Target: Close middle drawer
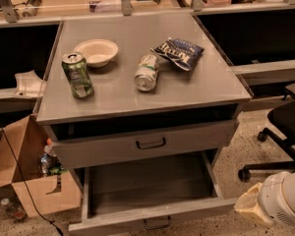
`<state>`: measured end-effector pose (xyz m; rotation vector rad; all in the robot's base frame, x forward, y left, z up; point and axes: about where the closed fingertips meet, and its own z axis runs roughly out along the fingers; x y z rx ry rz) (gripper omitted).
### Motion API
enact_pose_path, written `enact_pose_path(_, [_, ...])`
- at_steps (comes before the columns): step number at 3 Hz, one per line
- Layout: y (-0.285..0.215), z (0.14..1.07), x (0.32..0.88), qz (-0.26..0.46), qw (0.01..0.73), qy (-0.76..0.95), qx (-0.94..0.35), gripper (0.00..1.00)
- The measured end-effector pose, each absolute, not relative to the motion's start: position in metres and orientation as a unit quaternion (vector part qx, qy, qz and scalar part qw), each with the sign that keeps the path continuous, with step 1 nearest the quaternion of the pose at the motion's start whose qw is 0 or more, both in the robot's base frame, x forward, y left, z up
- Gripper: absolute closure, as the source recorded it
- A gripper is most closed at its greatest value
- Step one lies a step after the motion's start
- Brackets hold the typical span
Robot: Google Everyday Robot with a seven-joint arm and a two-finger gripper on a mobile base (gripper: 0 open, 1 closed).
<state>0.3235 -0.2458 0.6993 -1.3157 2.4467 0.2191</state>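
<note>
The middle drawer [147, 186] of the grey cabinet is pulled far out toward me. Its tray looks empty, and its low front with a small dark bar handle [157, 223] sits at the bottom edge of the view. Above it, the taller-fronted top drawer [142, 144] stands slightly open. The lowest drawer is out of view. My gripper [248, 206] shows as a cream tip on the white arm at the bottom right. It is beside the middle drawer's front right corner and apart from it.
On the cabinet top [211, 87] stand a green can [77, 75] and a white bowl [96, 51]. A can lying on its side [146, 73] and a dark chip bag [178, 53] are there too. An open cardboard box [24, 181] sits left of the cabinet. A black office chair [285, 127] is at the right.
</note>
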Motion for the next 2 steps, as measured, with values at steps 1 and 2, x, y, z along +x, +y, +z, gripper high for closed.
enact_pose_path(1, [-0.246, 0.699, 0.323, 0.077, 0.177, 0.864, -0.465, 1.00])
enact_pose_path(2, [-0.245, 0.676, 0.308, 0.088, 0.162, 0.870, -0.457, 1.00])
